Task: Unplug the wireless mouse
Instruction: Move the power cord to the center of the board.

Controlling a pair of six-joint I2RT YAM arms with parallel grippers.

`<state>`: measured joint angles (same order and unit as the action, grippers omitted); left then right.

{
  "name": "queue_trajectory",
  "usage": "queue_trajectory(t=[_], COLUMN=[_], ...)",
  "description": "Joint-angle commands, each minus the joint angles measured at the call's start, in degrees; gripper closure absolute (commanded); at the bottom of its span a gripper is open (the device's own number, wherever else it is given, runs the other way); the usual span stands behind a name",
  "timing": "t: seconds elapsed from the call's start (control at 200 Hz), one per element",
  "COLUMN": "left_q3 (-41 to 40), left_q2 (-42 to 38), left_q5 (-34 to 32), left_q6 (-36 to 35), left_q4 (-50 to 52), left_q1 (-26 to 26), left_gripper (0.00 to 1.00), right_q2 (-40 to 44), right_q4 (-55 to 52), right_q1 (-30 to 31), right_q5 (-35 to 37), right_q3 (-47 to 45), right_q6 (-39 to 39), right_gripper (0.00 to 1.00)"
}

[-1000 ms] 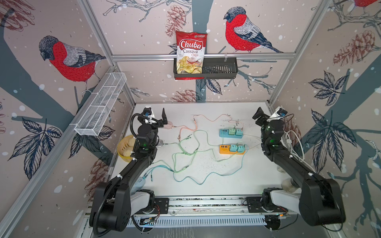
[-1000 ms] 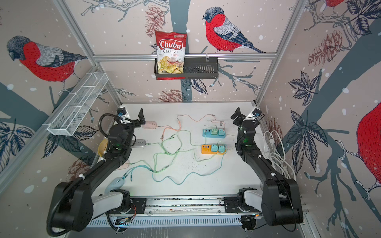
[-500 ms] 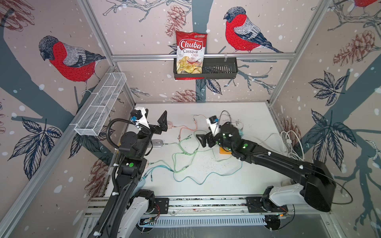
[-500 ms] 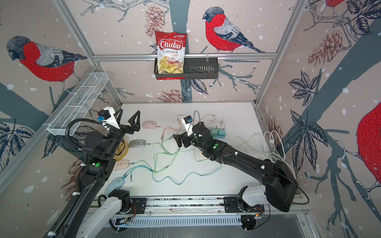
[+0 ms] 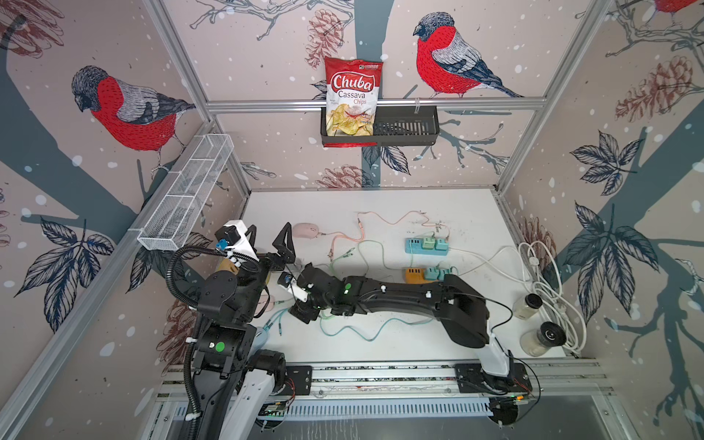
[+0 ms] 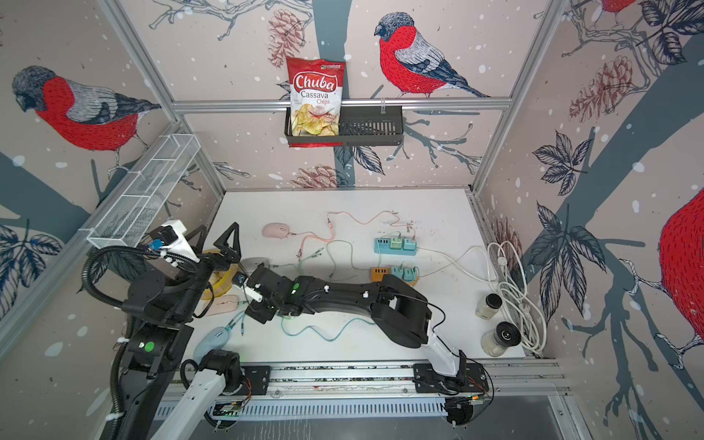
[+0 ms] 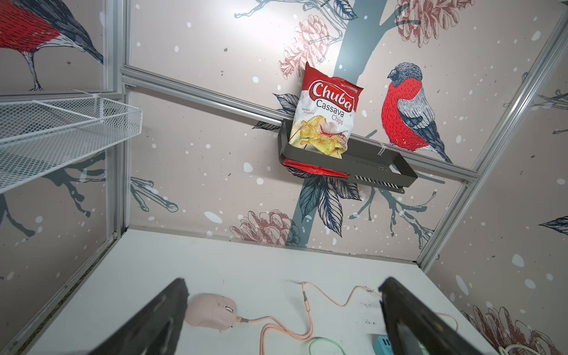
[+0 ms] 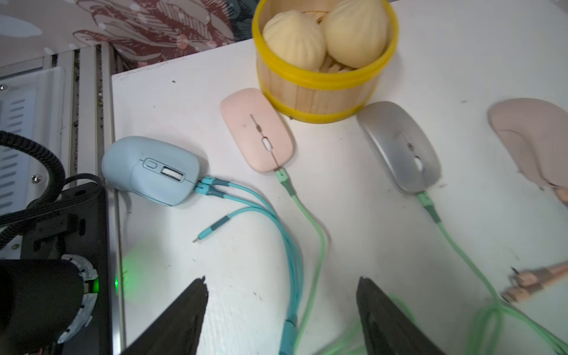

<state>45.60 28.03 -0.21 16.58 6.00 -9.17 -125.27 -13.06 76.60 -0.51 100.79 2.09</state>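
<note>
Blue mouse (image 8: 147, 169); teal cable (image 8: 294, 276)

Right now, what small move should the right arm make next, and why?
Probably ease the right gripper forward and down onto the green plug at the flat pink mouse. Its jaws stand open with nothing held, and that plug, seated in the mouse, lies in line with the gap between them.

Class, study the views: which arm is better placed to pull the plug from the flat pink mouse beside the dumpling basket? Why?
Right. The right tool sits low, open, with the flat pink mouse and its green plug straight ahead. The left tool is raised, tilted toward the back wall.
</note>
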Motion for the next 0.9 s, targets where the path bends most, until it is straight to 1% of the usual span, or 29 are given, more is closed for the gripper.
queue_trajectory(t=[0.0,0.075,0.135,0.225,0.395,0.731,0.821,0.896], left_q3=[1.01,1.88,2.61,3.11,2.15,1.15,0.83,0.54], left_q2=[0.14,0.77,1.1,1.48,2.41,3.47,3.75,4.03], left_q5=[-1.2,-1.43,-1.77,-1.49,0.36,2.16,2.72,3.14], left_q6=[0.8,-0.32,-1.06,-1.29,-1.03,0.33,1.03,1.62], left_q4=[1.38,1.47,1.64,1.48,0.18,-1.12,-1.9,-2.48], left_q1=[0.12,0.03,0.03,-0.06,-0.06,-0.06,-0.06,-0.06], left_gripper=[0.02,0.02,0.02,0.02,0.02,0.02,0.02,0.02], right_q2=[-4.26,-6.51,-7.9,-10.35,-14.21,-13.87,-13.73,-14.06], right_q4=[-7.52,-9.61,-10.44,-12.45,-16.0,-13.64,-13.41,-13.7], right_q1=[0.57,0.64,0.66,0.48,0.13,-1.19,-1.34,-1.79], right_q5=[-2.16,-4.38,-4.5,-4.75,-5.51,1.48,2.41,1.36], right_q3=[5.92,9.26,11.02,13.95,18.12,14.13,13.25,12.79], right_q6=[2.32,3.67,3.8,3.88,3.89,0.99,0.69,0.39], right_gripper=[0.24,0.31,0.35,0.44,0.44,0.46,0.46,0.47])
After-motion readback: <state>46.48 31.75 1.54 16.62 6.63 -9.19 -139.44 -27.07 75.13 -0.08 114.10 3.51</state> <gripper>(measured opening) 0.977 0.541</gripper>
